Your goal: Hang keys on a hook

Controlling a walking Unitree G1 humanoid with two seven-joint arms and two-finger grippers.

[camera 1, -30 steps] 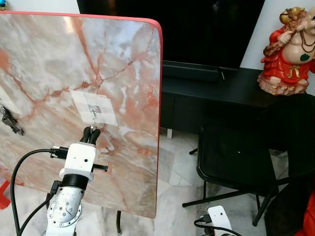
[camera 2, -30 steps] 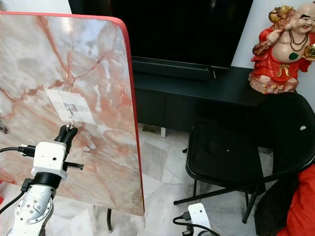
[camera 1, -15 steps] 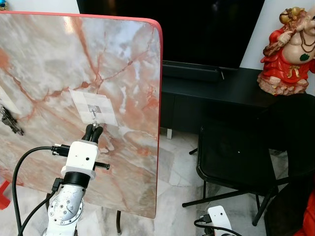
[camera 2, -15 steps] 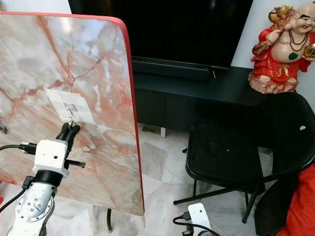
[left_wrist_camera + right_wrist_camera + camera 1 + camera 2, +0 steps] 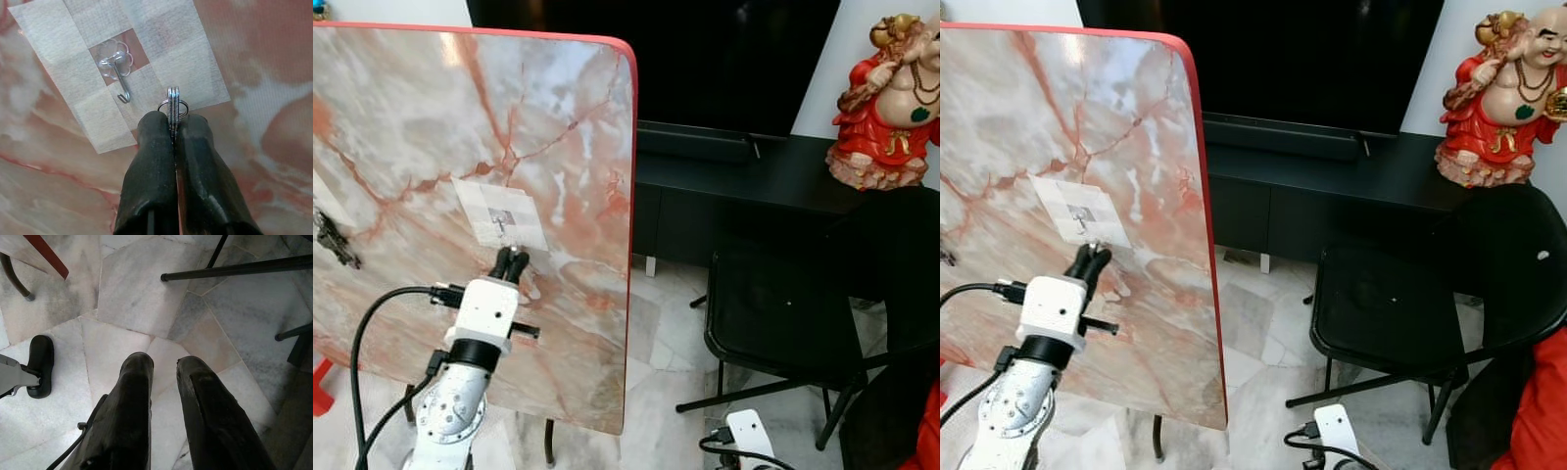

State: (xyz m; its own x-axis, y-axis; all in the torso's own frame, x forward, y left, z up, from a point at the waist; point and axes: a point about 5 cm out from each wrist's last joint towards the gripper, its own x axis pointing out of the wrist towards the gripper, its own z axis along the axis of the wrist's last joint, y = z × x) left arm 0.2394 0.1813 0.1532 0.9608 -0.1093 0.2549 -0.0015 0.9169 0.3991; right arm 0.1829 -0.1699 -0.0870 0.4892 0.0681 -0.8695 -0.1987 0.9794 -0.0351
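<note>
The left gripper (image 5: 174, 128) is squeezing its fingers tight on the key ring (image 5: 172, 104), just right of the hook (image 5: 117, 66) taped to the upright marble tabletop (image 5: 558, 108). The right gripper (image 5: 164, 364) is hanging slightly spread over the floor (image 5: 132, 289).

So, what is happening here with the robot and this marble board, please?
The robot's left end effector is shut on a key ring and holds it up against the upright marble board. The ring is beside the small metal hook, which is taped to the board, and is not yet hung on it. The right end effector hangs idle over the floor tiles, fingers apart.
</note>
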